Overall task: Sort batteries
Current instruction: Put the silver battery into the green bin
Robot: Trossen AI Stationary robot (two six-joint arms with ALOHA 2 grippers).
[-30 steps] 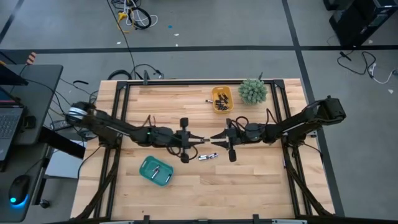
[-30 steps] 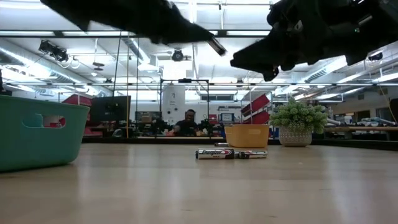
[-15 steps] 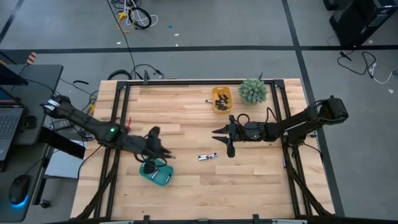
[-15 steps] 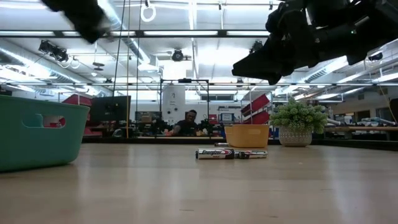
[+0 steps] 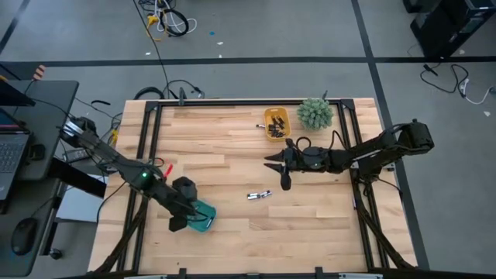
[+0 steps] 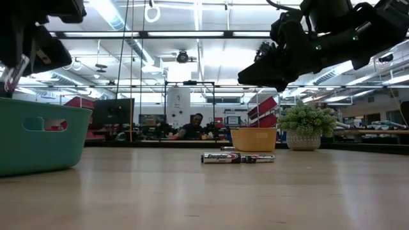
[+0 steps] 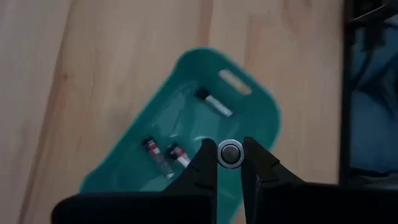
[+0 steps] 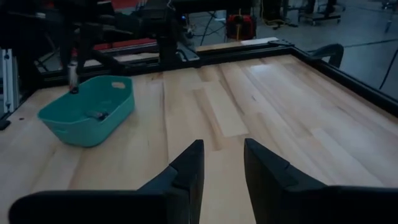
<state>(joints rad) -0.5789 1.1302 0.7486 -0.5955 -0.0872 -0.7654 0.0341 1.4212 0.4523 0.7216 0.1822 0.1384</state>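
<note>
The left tool (image 7: 229,163) hangs over the teal plastic tray (image 7: 261,118) near the tabletop's front left corner, its fingers pinched narrow on a small silvery cylindrical battery (image 7: 231,154) held end-on above the tray's inside. Three more small cells (image 7: 163,156) lie on the tray floor, dark with pale ends. Two further batteries (image 5: 259,195) lie end to end on bare wood at about the middle of the tabletop; in the low view the nearer one (image 6: 221,158) is black and carries the word "Energizer", while its neighbour's (image 6: 257,158) label is too small to read. A small yellow plastic tray (image 5: 276,123) near the back edge holds several dark cells, too small to count. A green spiky potted plant (image 5: 315,113) stands just beside it, towards the back right corner.

The right tool (image 5: 269,162) hovers above the wood between the yellow tray and the loose pair, its fingers (image 8: 186,167) apart with nothing between them.

The tabletop (image 5: 225,240) is pale butcher-block wood in a black metal frame. Around it lies grey floor with cables; a laptop is cut off at the left. Beyond the back edge the low view shows a bright workshop with ceiling strip lights and a seated person (image 6: 193,126) far off.
</note>
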